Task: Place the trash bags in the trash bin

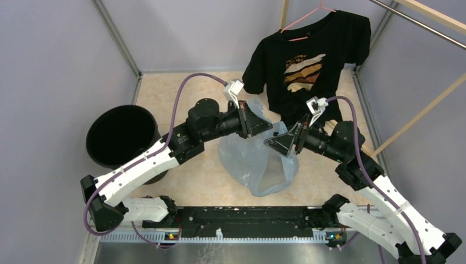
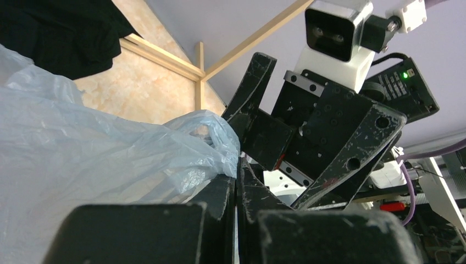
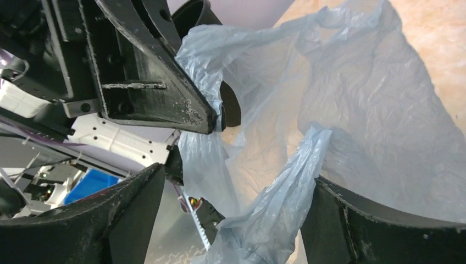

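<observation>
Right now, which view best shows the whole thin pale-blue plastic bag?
Top external: the thin pale-blue plastic bag shows its whole outline there. Left wrist shows only part of it, a broad sheet with a crumpled edge pinched in the shut left gripper. Right wrist shows cropped film up close, with one strand lying between the fingers of the open right gripper.

The scene is lit evenly and softly from above; only a faint shadow is cast on the table (image 1: 198, 181) beside the bin (image 1: 122, 135). The bin's inside and the T-shirt (image 1: 340, 44) around its print are rendered as near-featureless black. Light is passed through the bag (image 3: 362, 99). The nearest foreground is blurred in both wrist views.
</observation>
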Controlling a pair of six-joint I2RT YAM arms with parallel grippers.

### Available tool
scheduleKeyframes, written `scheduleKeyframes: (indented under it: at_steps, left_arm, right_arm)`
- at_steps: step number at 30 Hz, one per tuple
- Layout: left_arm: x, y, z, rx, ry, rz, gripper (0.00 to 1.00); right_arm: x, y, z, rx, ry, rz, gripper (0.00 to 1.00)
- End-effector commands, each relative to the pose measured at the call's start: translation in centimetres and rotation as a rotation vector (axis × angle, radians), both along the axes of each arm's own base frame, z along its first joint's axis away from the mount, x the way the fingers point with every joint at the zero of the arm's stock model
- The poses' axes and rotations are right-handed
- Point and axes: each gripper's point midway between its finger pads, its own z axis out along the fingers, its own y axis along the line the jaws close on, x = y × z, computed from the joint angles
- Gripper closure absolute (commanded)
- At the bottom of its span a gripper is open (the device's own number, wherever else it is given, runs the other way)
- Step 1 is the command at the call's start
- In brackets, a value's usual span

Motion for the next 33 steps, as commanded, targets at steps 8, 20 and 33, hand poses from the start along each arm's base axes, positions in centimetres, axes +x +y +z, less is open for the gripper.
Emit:
scheduleKeyframes:
  at_steps: [8, 20, 33]
  left_arm:
    - [0.5, -1.2, 1.6, -0.019, -0.030, -0.016, 1.00]
    - [0.1, 4.7, 1.6, 0.103, -0.075, 0.143, 0.29]
    - [-0.9, 26.6, -0.3, 0.535, -0.044, 0.801, 0.01]
  right_arm:
    - [2.4, 0.3, 1.4, -0.173, -0.072, -0.295, 0.23]
    - [4.5, -1.1, -1.0, -0.242, -0.133, -0.449, 1.00]
    - [4.2, -2.4, -1.4, -0.256, -0.254, -0.452, 1.00]
